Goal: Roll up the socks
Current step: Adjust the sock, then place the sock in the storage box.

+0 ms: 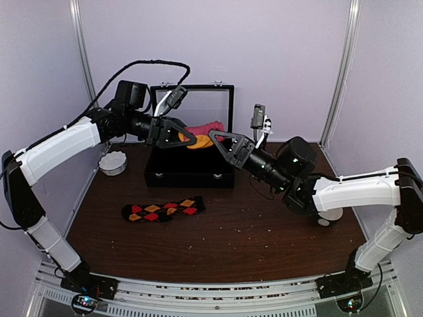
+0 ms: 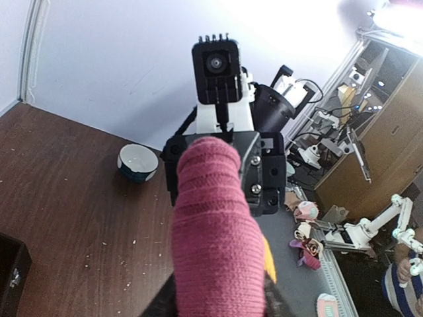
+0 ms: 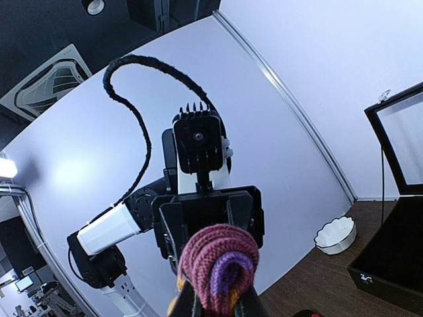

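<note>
Right tool pinches one end of pink sock, left tool clamps the other, mid-air over open black box. Argyle sock lies flat on brown, crumb-flecked table. White bowl left of box; lavender walls.

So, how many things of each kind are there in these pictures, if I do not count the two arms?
Socks: 2, the argyle sock lying flat and the pink sock held up in the air.
Bowls: 2, the left bowl and the right bowl.
Boxes: 1, the black box, lid open.
Total: 5.
</note>
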### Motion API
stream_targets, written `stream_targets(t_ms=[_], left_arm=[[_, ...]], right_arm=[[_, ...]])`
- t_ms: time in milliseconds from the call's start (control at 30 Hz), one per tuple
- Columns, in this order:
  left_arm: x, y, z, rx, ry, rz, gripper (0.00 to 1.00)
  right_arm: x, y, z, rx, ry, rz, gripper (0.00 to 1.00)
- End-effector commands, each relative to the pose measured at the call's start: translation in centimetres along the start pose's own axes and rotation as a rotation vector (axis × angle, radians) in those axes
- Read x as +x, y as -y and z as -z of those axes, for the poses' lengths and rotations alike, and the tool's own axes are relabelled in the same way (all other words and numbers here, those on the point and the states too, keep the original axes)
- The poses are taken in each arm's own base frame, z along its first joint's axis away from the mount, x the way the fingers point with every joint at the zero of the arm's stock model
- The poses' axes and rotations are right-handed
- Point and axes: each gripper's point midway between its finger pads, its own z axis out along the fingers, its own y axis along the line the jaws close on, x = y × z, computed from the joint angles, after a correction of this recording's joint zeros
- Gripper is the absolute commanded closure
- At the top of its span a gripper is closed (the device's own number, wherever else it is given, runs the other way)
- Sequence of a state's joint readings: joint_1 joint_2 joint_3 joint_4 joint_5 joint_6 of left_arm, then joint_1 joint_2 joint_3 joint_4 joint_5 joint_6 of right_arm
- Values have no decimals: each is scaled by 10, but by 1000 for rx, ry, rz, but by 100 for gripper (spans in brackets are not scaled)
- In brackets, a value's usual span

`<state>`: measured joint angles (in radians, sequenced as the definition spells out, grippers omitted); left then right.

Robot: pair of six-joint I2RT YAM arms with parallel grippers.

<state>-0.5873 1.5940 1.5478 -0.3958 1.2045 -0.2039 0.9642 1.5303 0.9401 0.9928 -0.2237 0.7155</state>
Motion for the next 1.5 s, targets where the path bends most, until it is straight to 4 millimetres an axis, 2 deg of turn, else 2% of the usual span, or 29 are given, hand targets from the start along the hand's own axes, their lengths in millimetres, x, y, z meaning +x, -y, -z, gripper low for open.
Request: stream_targets(t_ms=[0, 100, 167, 200, 233, 267, 333, 367, 433, 467, 500, 567, 667, 733, 800, 933, 1067, 1233, 1467], left_arm=[[-4, 12, 4, 7, 4, -70, 75], [0, 8, 4, -18, -12, -78, 83], [1, 4, 5, -47, -28, -92, 100], [2, 0, 6, -74, -42, -99, 100], [4, -6, 8, -109, -63, -110, 100], [6, -15, 12, -160, -93, -124, 100], [13, -39, 25, -293, -187, -179, 100], [16, -58, 37, -396, -249, -219, 100], [26, -100, 69, -600, -402, -292, 100], [31, -123, 90, -697, -482, -323, 100], [36, -146, 109, -778, -551, -324, 100], [44, -189, 152, -916, -653, -290, 100], [55, -239, 202, -998, -699, -175, 100], [59, -266, 230, -1067, -723, -144, 100], [64, -289, 245, -1128, -759, -155, 100], [60, -321, 257, -1234, -751, -191, 100], [53, -343, 260, -1279, -747, -246, 100], [66, -364, 254, -1285, -831, -300, 100], [73, -396, 248, -1335, -905, -410, 100]], right_arm=[[-11, -12, -3, -45, 31, -2, 100], [-10, -12, -3, -41, 22, 6, 100], [-7, -12, -5, -43, 8, 10, 100], [-3, -10, -6, -37, -12, 10, 100], [-1, -9, -7, -31, -28, 10, 94], [2, -6, -7, -16, -41, 13, 82], [4, 4, -1, 36, -65, 39, 51], [4, 10, 2, 65, -81, 54, 43], [6, 23, 12, 118, -116, 78, 27], [8, 30, 18, 144, -134, 93, 5], [9, 36, 23, 174, -148, 111, 1], [12, 47, 35, 229, -179, 152, 0], [21, 63, 49, 314, -240, 206, 0], [25, 69, 55, 341, -267, 228, 0], [32, 78, 59, 377, -296, 240, 0], [46, 92, 61, 420, -367, 271, 0], [54, 98, 58, 418, -392, 274, 0], [68, 105, 59, 410, -421, 251, 0], [80, 108, 64, 392, -427, 213, 0]])
